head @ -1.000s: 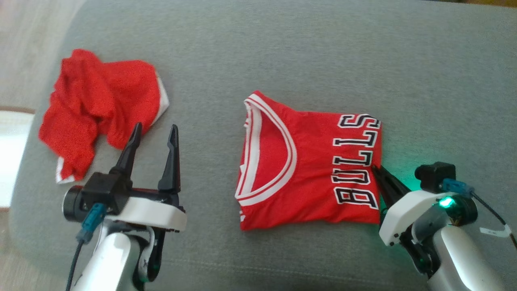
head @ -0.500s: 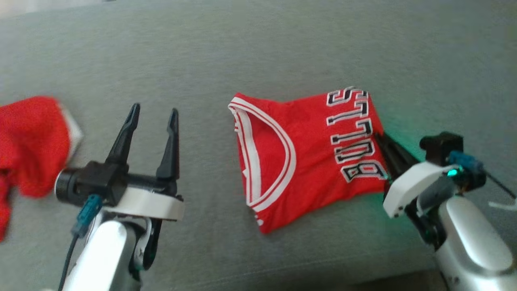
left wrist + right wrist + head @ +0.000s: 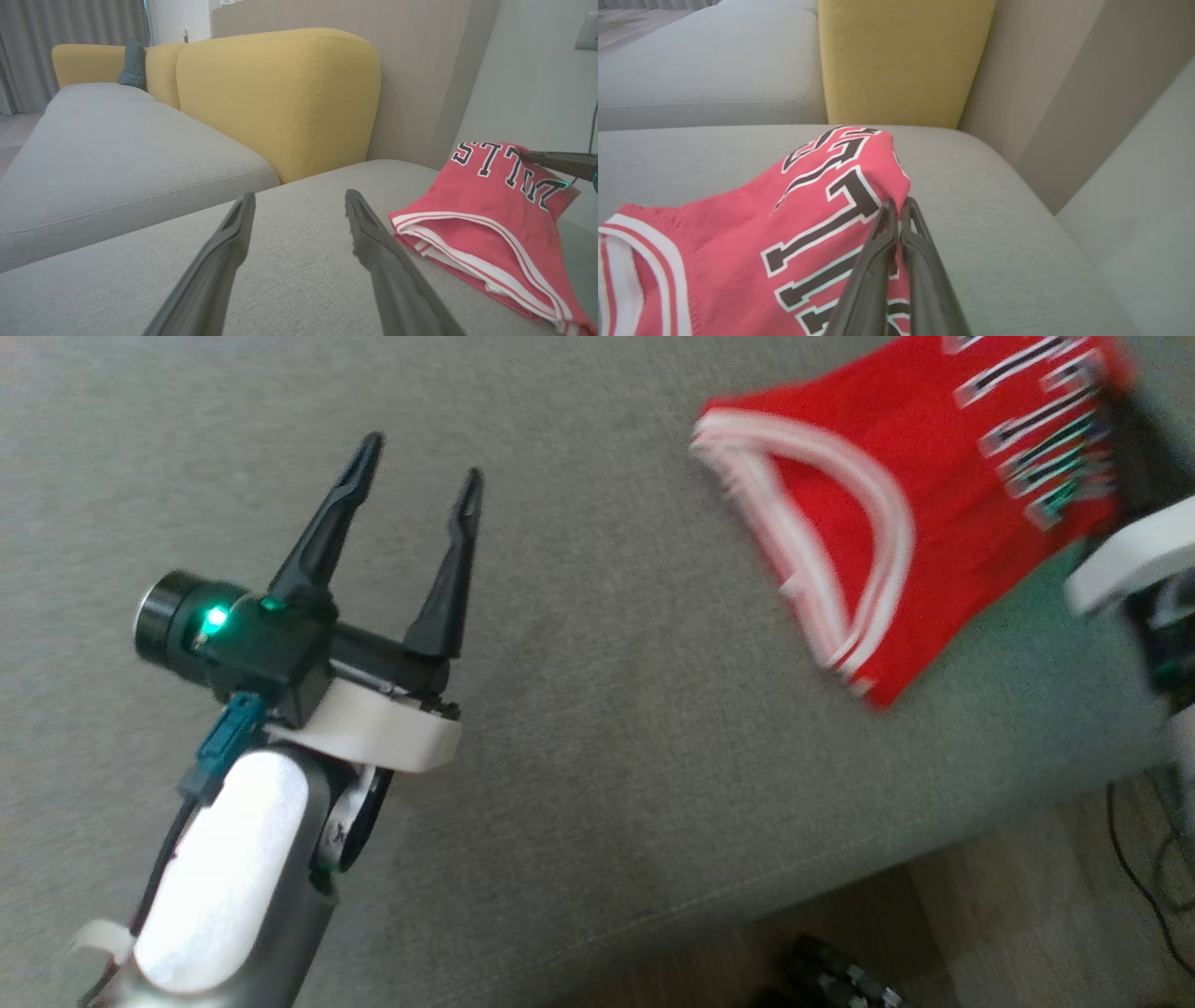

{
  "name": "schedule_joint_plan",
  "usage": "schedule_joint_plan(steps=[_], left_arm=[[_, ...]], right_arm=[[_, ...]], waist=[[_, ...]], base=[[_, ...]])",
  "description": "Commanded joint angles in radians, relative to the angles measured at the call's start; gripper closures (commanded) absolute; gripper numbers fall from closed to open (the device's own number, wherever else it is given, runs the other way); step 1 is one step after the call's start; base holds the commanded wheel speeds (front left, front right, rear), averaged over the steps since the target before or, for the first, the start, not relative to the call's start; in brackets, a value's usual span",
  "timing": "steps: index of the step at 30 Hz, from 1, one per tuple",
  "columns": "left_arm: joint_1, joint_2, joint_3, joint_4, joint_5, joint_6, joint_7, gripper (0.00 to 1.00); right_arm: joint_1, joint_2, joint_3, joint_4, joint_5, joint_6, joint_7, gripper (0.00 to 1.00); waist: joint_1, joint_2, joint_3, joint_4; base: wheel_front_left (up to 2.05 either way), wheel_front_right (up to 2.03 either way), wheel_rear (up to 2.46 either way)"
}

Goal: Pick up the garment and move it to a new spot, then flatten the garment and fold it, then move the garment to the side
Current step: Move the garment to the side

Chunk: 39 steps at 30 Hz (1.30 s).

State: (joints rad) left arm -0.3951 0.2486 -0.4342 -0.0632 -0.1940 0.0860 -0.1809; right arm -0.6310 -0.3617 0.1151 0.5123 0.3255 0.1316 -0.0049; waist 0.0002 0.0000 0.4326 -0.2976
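The folded red jersey (image 3: 934, 504), with white-striped neckline and black lettering, lies on the grey sofa seat (image 3: 607, 709), its lettered edge lifted and pinched in the right pincer (image 3: 899, 203).

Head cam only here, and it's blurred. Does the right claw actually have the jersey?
Observer: Yes. In the right wrist view the right claw is shut on the jersey, pinching its lettered edge.
Operator: Lifted clear, or partly down?
Observer: Partly down. The left wrist view shows the lettered end raised at the pinch, while the striped neck end rests on the grey cushion.
Operator: Anything behind it?
Observer: A yellow backrest stands beyond the cushion, apart from the jersey.
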Motion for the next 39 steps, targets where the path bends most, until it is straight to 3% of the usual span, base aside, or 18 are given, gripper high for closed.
schedule_joint_plan(steps=[1, 10, 15, 25, 27, 28, 29, 35, 39], left_arm=[[-0.038, 0.02, 0.022, -0.04, 0.01, -0.006, 0.008, 0.0], [-0.095, 0.031, -0.01, -0.065, 0.032, -0.027, 0.04, 0.0], [-0.124, 0.039, -0.017, -0.084, 0.043, -0.035, 0.052, 0.0], [-0.208, 0.033, -0.056, -0.109, 0.07, -0.062, 0.051, 0.0], [-0.213, 0.029, -0.061, -0.103, 0.069, -0.063, 0.043, 0.0], [-0.212, 0.026, -0.063, -0.099, 0.067, -0.063, 0.038, 0.0], [-0.21, 0.025, -0.064, -0.094, 0.065, -0.062, 0.033, 0.0], [-0.174, 0.019, -0.064, -0.059, 0.045, -0.049, 0.002, 0.0], [-0.12, 0.015, -0.056, -0.031, 0.02, -0.029, -0.017, 0.0]], right_arm=[[-0.021, -0.034, -0.018, -0.015, 0.004, -0.001, -0.017, 1.0], [-0.094, -0.098, -0.176, 0.015, -0.004, -0.001, -0.061, 1.0], [-0.118, -0.087, -0.256, 0.025, -0.03, -0.001, -0.077, 1.0], [-0.154, -0.033, -0.43, 0.105, -0.203, -0.001, -0.103, 1.0], [-0.149, -0.016, -0.459, 0.112, -0.236, -0.001, -0.108, 0.6], [-0.144, -0.006, -0.474, 0.111, -0.253, -0.001, -0.111, 0.17], [-0.137, 0.004, -0.489, 0.11, -0.269, -0.001, -0.114, 0.0], [-0.059, 0.073, -0.55, 0.052, -0.319, -0.001, -0.145, 0.0], [0.054, 0.135, -0.53, -0.056, -0.312, -0.001, -0.16, 0.0]], waist=[[-0.0002, 0.0, 0.046, -0.039], [-0.0002, 0.0, 0.147, -0.057], [-0.0002, 0.0, 0.197, -0.053], [-0.0002, 0.0, 0.266, -0.001], [-0.0002, 0.0, 0.261, 0.006], [-0.0002, 0.0, 0.255, 0.01], [-0.0002, 0.0, 0.248, 0.012], [-0.0002, 0.0, 0.179, 0.021], [-0.0002, 0.0, 0.094, 0.037]], base=[[0.0, 0.0, 0.0], [0.0, 0.0, 0.0], [0.0, 0.0, 0.0], [0.0, 0.0, 0.0], [0.0, 0.0, 0.0], [0.0, 0.0, 0.0], [0.0, 0.0, 0.0], [0.0, 0.0, 0.0], [0.0, 0.0, 0.0]])
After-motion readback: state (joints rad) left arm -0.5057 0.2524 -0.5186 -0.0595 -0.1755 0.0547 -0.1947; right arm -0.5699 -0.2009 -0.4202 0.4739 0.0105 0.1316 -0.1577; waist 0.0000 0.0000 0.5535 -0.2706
